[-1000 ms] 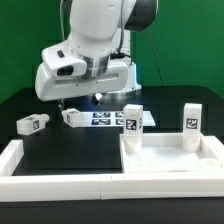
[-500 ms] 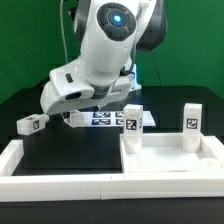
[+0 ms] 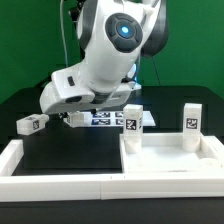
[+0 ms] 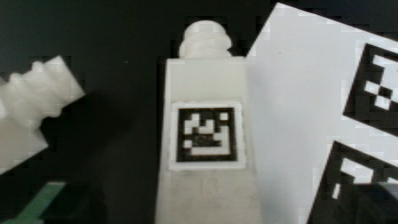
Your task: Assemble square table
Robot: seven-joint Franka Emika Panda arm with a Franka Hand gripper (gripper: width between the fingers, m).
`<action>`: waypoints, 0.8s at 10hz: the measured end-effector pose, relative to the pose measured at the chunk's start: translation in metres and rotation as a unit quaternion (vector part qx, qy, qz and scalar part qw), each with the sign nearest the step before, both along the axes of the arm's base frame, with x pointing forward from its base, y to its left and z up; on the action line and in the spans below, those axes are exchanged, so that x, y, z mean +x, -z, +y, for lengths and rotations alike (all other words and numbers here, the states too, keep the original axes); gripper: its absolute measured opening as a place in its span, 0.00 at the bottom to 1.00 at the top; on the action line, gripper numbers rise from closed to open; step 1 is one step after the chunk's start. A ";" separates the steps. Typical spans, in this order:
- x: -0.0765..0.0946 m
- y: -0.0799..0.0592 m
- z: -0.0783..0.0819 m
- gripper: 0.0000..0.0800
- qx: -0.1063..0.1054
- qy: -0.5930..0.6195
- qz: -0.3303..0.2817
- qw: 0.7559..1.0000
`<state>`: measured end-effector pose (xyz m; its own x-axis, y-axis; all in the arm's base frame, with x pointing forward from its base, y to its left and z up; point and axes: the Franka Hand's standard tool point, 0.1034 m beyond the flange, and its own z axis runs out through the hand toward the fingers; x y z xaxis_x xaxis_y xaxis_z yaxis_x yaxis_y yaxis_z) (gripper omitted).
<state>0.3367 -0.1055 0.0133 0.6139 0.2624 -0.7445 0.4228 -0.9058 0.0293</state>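
Leg (image 4: 205, 135): white block, black-and-white tag

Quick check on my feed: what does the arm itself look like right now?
The arm is built of smooth, rounded white shells with black sections at the joints. A round blue light glows on one joint. The gripper has a boxy, pale grey-white body with darker parts underneath.

Arm (image 3: 108, 45): top cut off by picture edge at 12 o'clock.
Lying leg (image 3: 74, 117), at 9 o'clock from marker board (image 3: 103, 120): part hidden under arm.
Marker board: part hidden behind arm and standing leg (image 3: 131, 122).
Border strip (image 3: 12, 158): cut off at 9 o'clock edge.
Wrist view: lying leg (image 4: 210, 150) cut off at one end. Marker board (image 4: 306, 80) tags cut off by edge. Jagged white thing (image 4: 36, 105) blurry, cannot tell what.
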 end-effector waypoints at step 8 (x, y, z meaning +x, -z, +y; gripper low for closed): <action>-0.005 0.002 -0.006 0.56 0.014 -0.011 0.012 1.000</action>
<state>0.3321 -0.1119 0.0113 0.5892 0.2967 -0.7515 0.4431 -0.8964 -0.0065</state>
